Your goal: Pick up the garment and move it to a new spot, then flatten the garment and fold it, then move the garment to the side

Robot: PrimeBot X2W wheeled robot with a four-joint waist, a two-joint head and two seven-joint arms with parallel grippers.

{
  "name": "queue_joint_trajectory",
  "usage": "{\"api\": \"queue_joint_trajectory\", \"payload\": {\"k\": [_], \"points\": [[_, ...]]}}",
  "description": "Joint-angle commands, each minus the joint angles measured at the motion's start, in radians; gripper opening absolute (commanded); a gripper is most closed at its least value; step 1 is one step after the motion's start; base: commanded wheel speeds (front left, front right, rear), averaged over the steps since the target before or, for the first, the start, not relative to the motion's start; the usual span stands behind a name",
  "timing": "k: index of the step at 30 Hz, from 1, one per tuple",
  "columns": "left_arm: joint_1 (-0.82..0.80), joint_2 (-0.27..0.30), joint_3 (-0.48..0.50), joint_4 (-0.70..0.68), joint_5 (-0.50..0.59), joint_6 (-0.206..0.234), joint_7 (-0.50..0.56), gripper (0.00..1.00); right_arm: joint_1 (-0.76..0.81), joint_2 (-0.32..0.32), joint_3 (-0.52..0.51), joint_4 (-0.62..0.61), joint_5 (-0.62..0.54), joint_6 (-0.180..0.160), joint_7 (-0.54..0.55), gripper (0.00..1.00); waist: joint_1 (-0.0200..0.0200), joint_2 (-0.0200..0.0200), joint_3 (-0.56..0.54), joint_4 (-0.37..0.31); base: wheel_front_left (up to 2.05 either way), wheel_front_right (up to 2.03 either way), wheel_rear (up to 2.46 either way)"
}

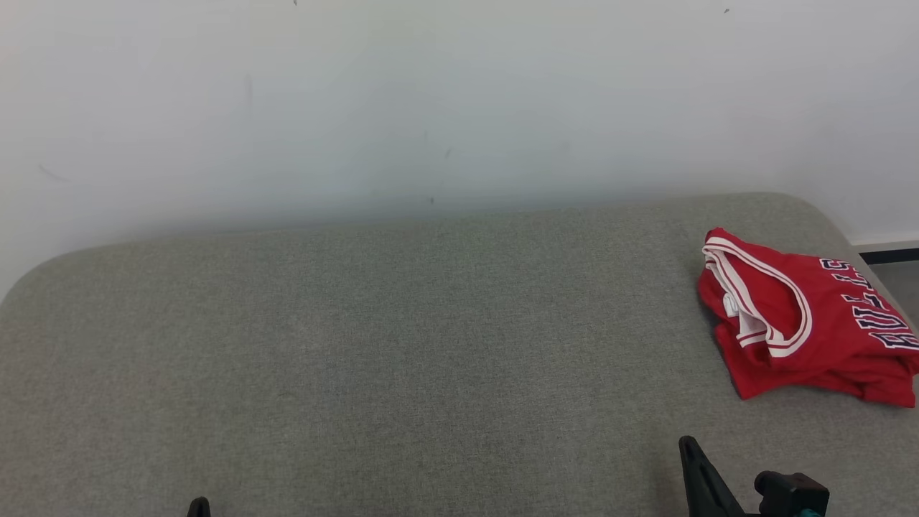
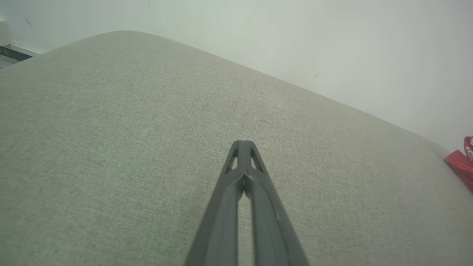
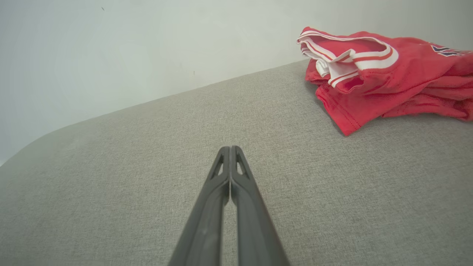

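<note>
Jersey is lying in loose red layers at the right end of the cushion, collar turned left. Left gripper and right gripper are hovering low over bare fabric, fingers pressed together, gripping nothing, the right one nearer the jersey. Scene is fitting two readings: a heap awaiting pickup, or a fold already parked aside. Either way, its slack layers are looking prone to spill if handled carelessly.
</note>
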Motion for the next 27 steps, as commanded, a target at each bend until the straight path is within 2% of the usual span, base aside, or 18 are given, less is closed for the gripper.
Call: {"api": "queue_joint_trajectory", "payload": {"k": [1,27], "points": [[-0.033,0.005,0.002,-0.017,-0.045,-0.006,0.009,0.00,-0.028,0.000,-0.009,-0.024,0.048,0.000,0.008,0.00,0.0000,0.0000,0.001,0.001,0.00,0.00,0.00],[-0.094,0.009,-0.002,-0.027,-0.438,-0.021,0.107,0.00,-0.048,0.001,-0.065,-0.080,0.458,-0.001,0.108,0.00,0.0000,0.0000,0.019,0.010,0.00,0.00,0.00]]}}
